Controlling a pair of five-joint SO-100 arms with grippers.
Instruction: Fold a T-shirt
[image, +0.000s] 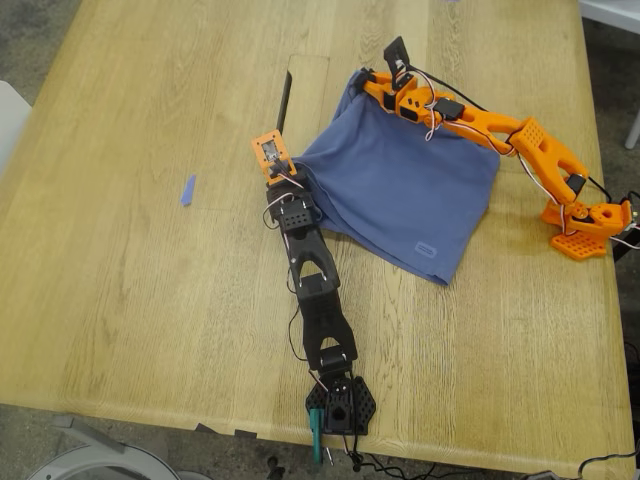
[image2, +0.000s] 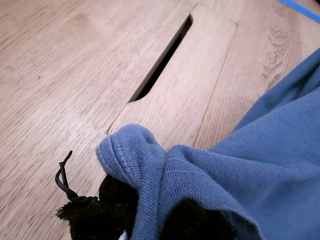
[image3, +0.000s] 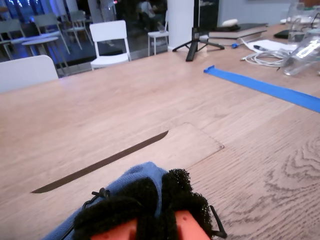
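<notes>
The exterior view shows the T-shirt (image: 410, 190) already doubled into a rough rectangle on the counter (image: 130, 300), with one edge pinched up at both ends. The first gripper (image: 292, 177), on the black arm, has its jaws clenched on a bunched corner; in the first wrist view the hem wraps over the black foam pads (image2: 90, 220). The second gripper (image: 362, 82), on the orange arm, holds the other corner of that edge, and the second wrist view shows blue cloth squeezed between its padded jaws.

The held edge runs straight from one pair of jaws to the other. That line is the shirt's short axis here. The rest of the cloth trails away behind both jaws, towards the arm bases, and lies flat as far as the free edge carrying the small label (image: 425, 248). Ahead of both jaws lies bare wood and the dark slot (image: 285, 100).

The next fold likely means carrying the held edge back over the body towards that free edge. Both arms seem equally placed for it, and should travel together so the edge stays taut.
</notes>
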